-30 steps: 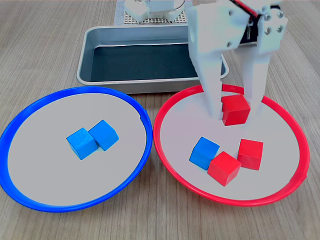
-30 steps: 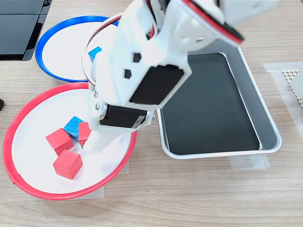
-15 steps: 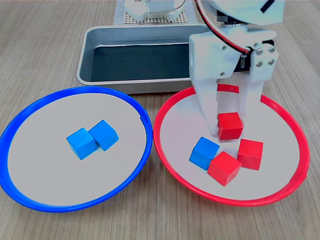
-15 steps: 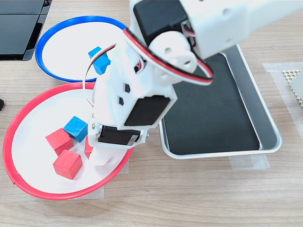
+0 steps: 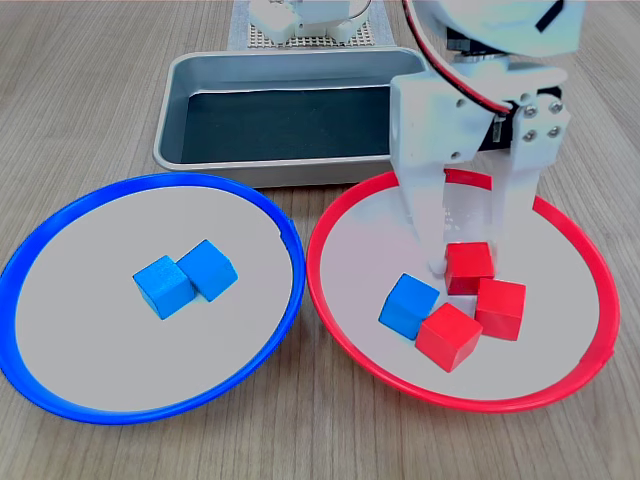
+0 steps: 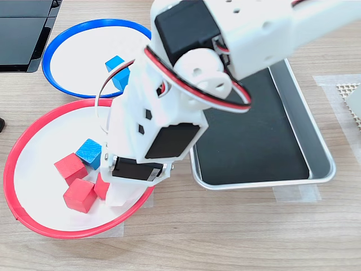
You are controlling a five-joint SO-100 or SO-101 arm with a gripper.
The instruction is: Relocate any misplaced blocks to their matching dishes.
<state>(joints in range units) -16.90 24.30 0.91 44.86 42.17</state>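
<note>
While the gripper (image 5: 466, 262) is squeezing a shiny red cube (image 5: 469, 266):
Red-rimmed plate (image 5: 345, 330): holding three red cubes and one blue cube (image 5: 408, 305).
Blue-rimmed plate (image 5: 60, 395): holding two blue cubes, touching.
Grey tray (image 5: 200, 68): sitting behind both plates.

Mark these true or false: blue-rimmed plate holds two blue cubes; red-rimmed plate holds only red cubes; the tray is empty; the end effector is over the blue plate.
1. The blue-rimmed plate holds two blue cubes. True.
2. The red-rimmed plate holds only red cubes. False: one blue cube sits among three red ones.
3. The metal tray holds no cubes. True.
4. The end effector is over the blue plate. False: it is over the red plate, its fingers straddling a red cube.
</note>
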